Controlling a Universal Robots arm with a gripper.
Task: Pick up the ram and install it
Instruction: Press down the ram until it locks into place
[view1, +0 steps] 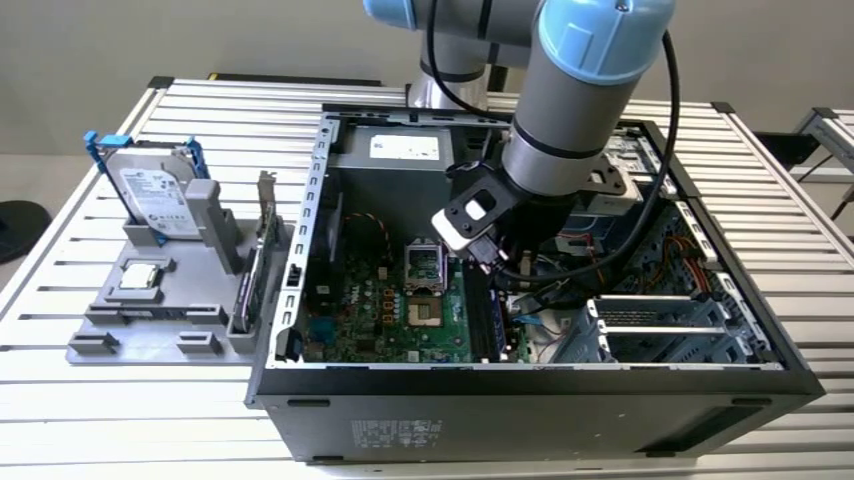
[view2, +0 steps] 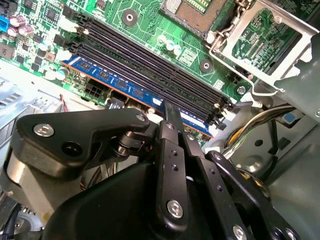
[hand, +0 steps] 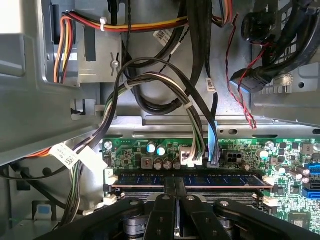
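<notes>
I see my gripper pinching the ram in its slot; uneven pressing, I judge, could leave one end unseated.

- The end effector is matt black, its links fastened with shiny metal screws.
- The ram at its fingertips is a glossy blue board.
- The motherboard just beyond looks glossy green.
- The case around it is matt dark metal.
- The surface below is ribbed, pale metal.
</notes>
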